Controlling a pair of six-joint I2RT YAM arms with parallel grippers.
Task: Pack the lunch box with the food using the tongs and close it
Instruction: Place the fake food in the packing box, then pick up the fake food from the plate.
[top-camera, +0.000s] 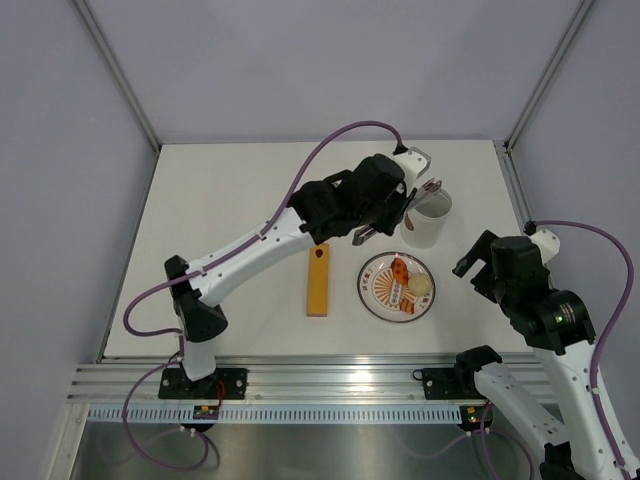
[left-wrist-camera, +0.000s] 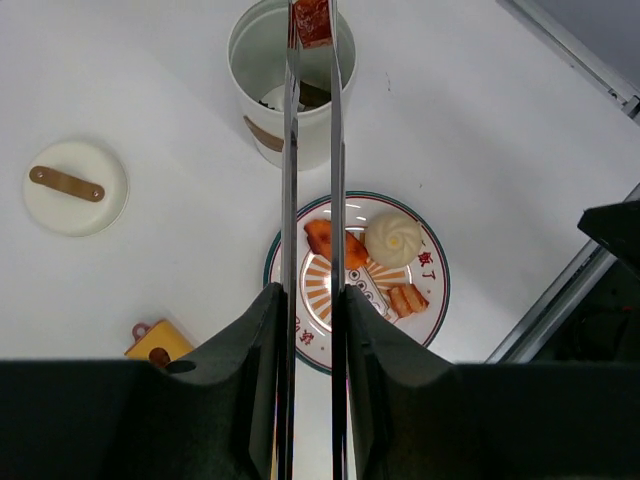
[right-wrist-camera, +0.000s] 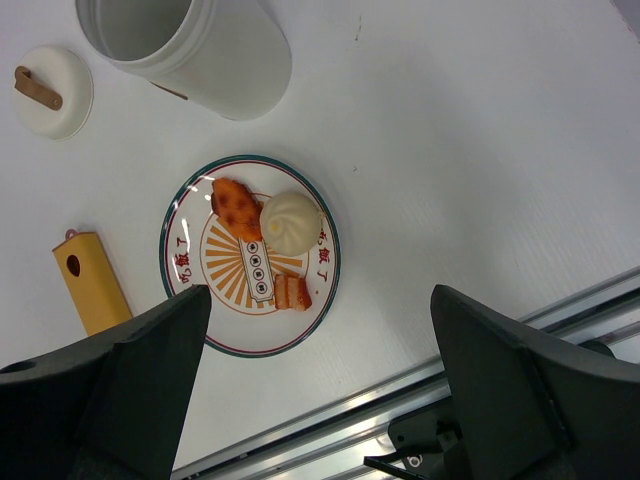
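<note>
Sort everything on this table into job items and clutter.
Job: lunch box, lid, tongs in the left tool, food on the plate, red piece gripped over the box.
Lying about: orange bar; idle right tool, open.

Black pincer (right-wrist-camera: 320, 300) spread wide. Just ahead between its fingers, round patterned plate (right-wrist-camera: 186, 250) with orange-red piece (right-wrist-camera: 237, 205), pale beige bun (right-wrist-camera: 290, 222), brown strips (right-wrist-camera: 292, 292). Farther ahead left, tall white cylindrical tub (right-wrist-camera: 215, 50); flat orange bar (right-wrist-camera: 90, 280) beside left finger.
</note>
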